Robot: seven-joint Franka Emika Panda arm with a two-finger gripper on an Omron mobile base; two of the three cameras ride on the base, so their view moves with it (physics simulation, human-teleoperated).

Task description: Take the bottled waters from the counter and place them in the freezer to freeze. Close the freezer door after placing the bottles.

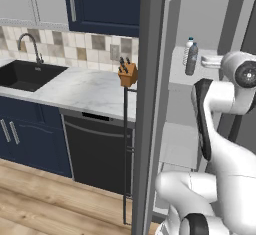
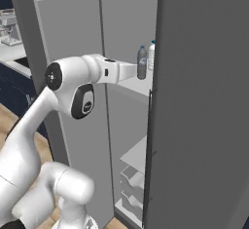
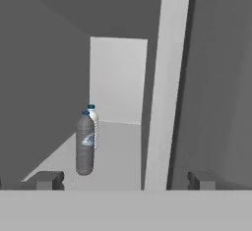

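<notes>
Two bottled waters stand upright on a white shelf (image 3: pixel 118 151) inside the freezer (image 1: pixel 200 24). The nearer one (image 3: pixel 85 144) is greyish with a blue cap, and the second (image 3: pixel 93 126) stands just behind it. Both also show in the left base view (image 1: pixel 191 59) and the right base view (image 2: pixel 142 62). My gripper (image 3: pixel 123 180) is open, reaching into the freezer at shelf height, with nothing between its fingertips (image 3: pixel 47 180). The nearer bottle is ahead and left of the gripper's centre, apart from it. The freezer door (image 1: pixel 149 104) stands open, with its dark bar handle (image 1: pixel 124 154) facing the kitchen.
The marble counter (image 1: pixel 85 86) runs left of the open door, with a wooden knife block (image 1: pixel 127 74), a black sink (image 1: pixel 25 74) and a faucet (image 1: pixel 30 44). A black dishwasher front (image 1: pixel 97 149) sits below. Lower white shelves (image 2: pixel 136 160) fill the freezer. A tall grey panel (image 2: pixel 204 101) borders the opening's right side.
</notes>
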